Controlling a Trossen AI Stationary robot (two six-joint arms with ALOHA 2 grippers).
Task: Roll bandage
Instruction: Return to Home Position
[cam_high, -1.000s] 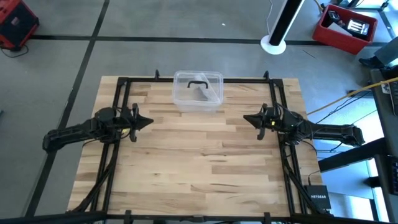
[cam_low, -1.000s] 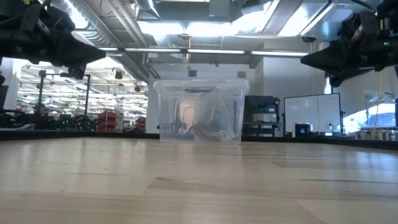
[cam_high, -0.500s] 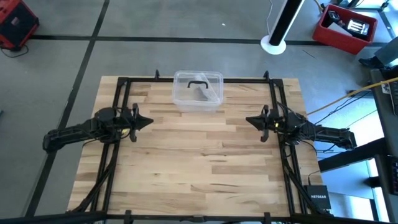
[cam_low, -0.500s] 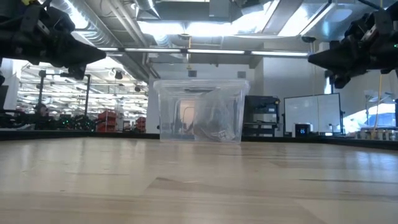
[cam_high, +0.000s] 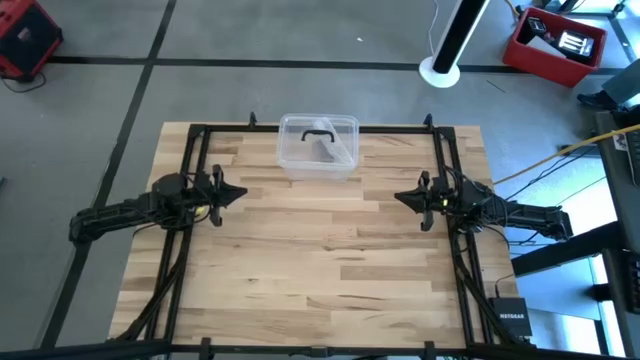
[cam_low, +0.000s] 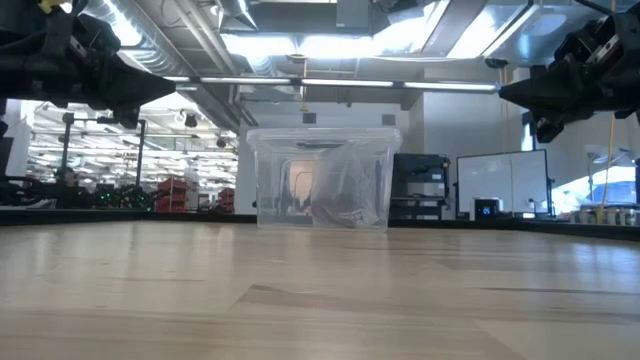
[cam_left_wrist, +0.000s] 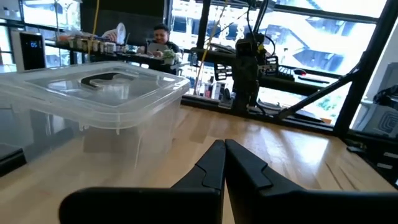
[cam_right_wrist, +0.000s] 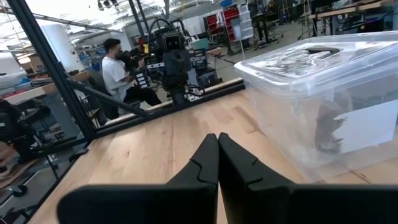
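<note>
My left hand (cam_high: 241, 192) is clenched: in the left wrist view the two fingers (cam_left_wrist: 209, 167) meet at their tips with nothing between them. It hangs above the left side of the worktop (cam_high: 300, 265), pointing toward the middle. My right hand (cam_high: 399, 197) is also clenched and empty; the right wrist view shows its fingers (cam_right_wrist: 240, 167) pressed together along their length. It hangs above the right side of the worktop, pointing toward the middle, facing the left hand, with bare wood between them.

The clear plastic box (cam_high: 287, 160) stands at the middle of the far edge of the worktop, well apart from both hands. Its lid is on, with the dark handle (cam_high: 318, 130) on top. Inside it, the crinkled plastic bag (cam_low: 345, 185) shows through the wall. The bandage (cam_right_wrist: 324, 129) lies within that bag, visible only as a dark bundle through the clear wall; its exact form cannot be told.
</note>
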